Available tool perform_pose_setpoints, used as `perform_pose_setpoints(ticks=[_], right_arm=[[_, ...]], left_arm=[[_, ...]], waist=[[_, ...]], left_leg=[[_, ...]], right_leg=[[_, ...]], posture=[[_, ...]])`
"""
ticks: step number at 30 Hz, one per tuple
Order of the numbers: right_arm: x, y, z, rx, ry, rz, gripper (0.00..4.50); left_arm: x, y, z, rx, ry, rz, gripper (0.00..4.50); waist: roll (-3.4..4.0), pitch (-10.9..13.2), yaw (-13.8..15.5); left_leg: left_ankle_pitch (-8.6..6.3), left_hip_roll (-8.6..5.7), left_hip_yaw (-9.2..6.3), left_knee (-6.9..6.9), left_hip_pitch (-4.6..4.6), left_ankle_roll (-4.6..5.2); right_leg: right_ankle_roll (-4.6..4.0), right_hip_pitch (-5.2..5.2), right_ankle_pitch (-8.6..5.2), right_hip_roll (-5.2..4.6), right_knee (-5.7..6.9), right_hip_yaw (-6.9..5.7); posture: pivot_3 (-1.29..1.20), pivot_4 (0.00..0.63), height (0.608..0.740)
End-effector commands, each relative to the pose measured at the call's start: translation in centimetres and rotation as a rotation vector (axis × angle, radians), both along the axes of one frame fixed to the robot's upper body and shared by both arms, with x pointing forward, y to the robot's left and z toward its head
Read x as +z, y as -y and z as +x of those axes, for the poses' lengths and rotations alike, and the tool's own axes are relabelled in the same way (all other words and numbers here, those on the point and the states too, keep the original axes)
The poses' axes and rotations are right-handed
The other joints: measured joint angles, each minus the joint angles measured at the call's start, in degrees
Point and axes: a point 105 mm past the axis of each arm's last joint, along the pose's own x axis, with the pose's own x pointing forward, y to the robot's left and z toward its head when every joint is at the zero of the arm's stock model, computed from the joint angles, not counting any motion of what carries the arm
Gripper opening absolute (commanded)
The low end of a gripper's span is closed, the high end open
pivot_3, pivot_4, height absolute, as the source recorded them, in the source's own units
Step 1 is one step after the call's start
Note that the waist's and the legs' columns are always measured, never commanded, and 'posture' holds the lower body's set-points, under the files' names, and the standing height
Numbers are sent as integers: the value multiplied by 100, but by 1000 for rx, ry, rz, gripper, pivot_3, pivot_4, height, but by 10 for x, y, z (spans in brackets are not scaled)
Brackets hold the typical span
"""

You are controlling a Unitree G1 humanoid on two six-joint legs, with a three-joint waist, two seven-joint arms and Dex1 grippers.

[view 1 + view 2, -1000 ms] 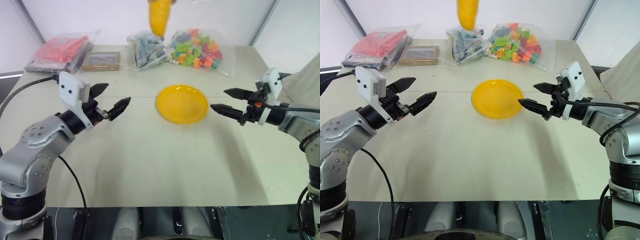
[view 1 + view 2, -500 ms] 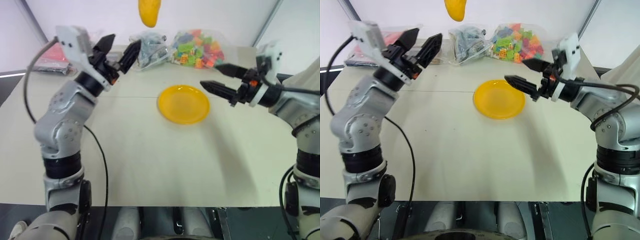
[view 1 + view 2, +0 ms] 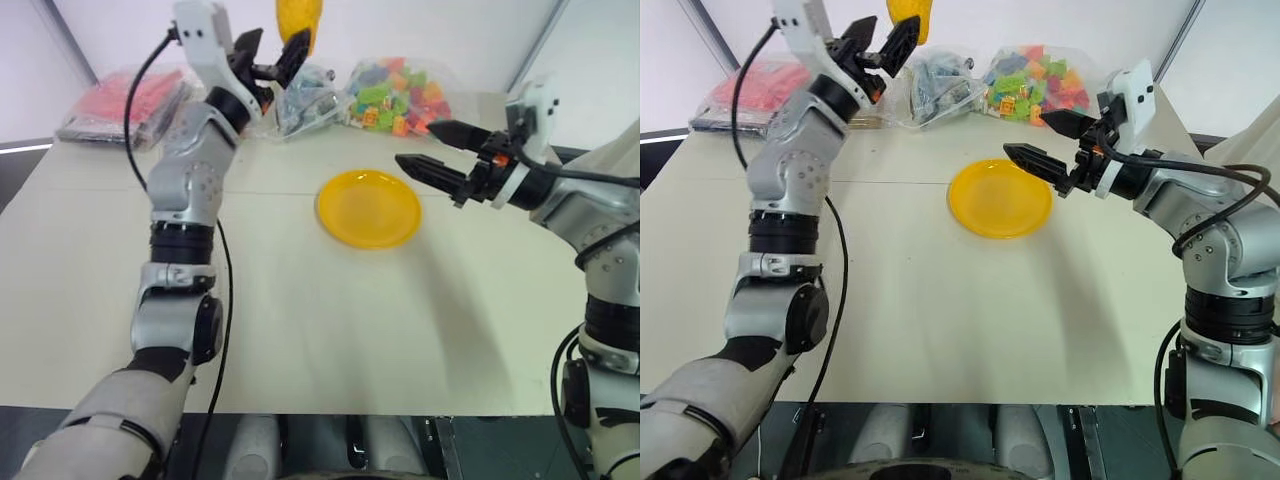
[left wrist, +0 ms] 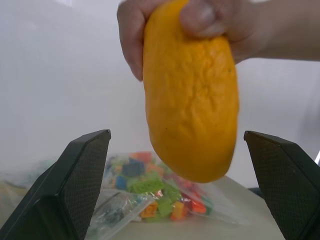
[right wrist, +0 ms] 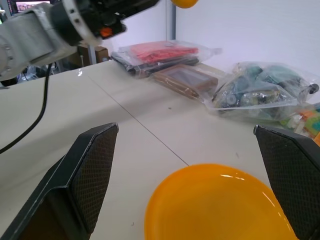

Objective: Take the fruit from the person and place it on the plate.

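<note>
A person's hand (image 4: pixel 210 20) holds the yellow-orange fruit (image 4: pixel 192 95) by its top, high over the far edge of the table. My left gripper (image 3: pixel 275 55) is raised toward it and open. The fruit (image 3: pixel 298 22) hangs just beyond the fingertips, lined up with the gap between them, and nothing touches it. The round yellow plate (image 3: pixel 368 208) lies empty at the table's middle. My right gripper (image 3: pixel 418 143) hovers open above the plate's right rim, pointing left, with nothing between its fingers.
Along the table's far edge lie a bag of multicoloured blocks (image 3: pixel 395 95), a bag of grey parts (image 3: pixel 310 95), a red packet (image 3: pixel 125 100) and a brown flat box (image 5: pixel 185 80). The beige table (image 3: pixel 300 320) stretches bare toward me.
My left arm has swung up and forward from low over the table's left side to the fruit, fingers still open. The right gripper rose slightly and shifted left, over the plate's rim.
</note>
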Motion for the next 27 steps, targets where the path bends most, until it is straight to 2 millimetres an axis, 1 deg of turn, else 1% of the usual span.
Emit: perform_pose_setpoints(ticks=[1,7,12,15,16,18,23,25,27], right_arm=[[13,-1,-7,3,72,0,4436],[9,0,-8,-3,70,-13,4436],[6,0,-8,-5,66,-23,4436],[5,0,-7,-5,63,-26,4500],[5,0,-7,-4,63,-25,4500],[5,-1,-6,-4,63,-25,4500],[4,-2,-5,-3,62,-28,4500],[4,-1,-5,-8,62,-31,4500],[3,1,-6,-16,61,-40,4500]], left_arm=[[19,1,1,-14,56,-17,4500],[28,6,6,-29,73,-21,4500],[31,11,2,-51,102,-4,4500],[33,15,-3,-70,126,6,3640],[34,16,-4,-74,128,6,3102],[34,16,-5,-74,132,9,2241],[32,18,-5,-80,115,16,2193],[24,22,-2,-90,76,30,2193],[11,29,-1,-125,28,66,2193]], waist=[[0,0,1],[0,0,1],[0,0,1],[0,0,1],[0,0,0],[0,0,7],[0,0,13],[0,0,12],[0,0,10]], left_leg=[[0,0,0,0,0,0],[0,0,0,0,-1,0],[0,0,0,0,-1,0],[0,0,1,0,-1,0],[0,0,1,0,-1,0],[0,0,1,0,-1,0],[0,0,1,1,-2,0],[0,0,1,0,-2,0],[0,0,1,1,-2,0]], right_leg=[[0,0,0,0,0,0],[0,0,0,0,0,0],[0,-1,0,0,0,0],[0,-1,0,-1,0,0],[0,-1,0,-1,0,0],[0,-1,0,-1,0,0],[1,0,0,-2,0,0],[0,-1,0,-2,0,0],[1,-1,0,-2,0,0]], posture=[[0,150,731],[0,150,731],[0,150,731],[0,150,731],[0,150,731],[0,150,731],[0,150,731],[0,150,731],[0,150,731]])
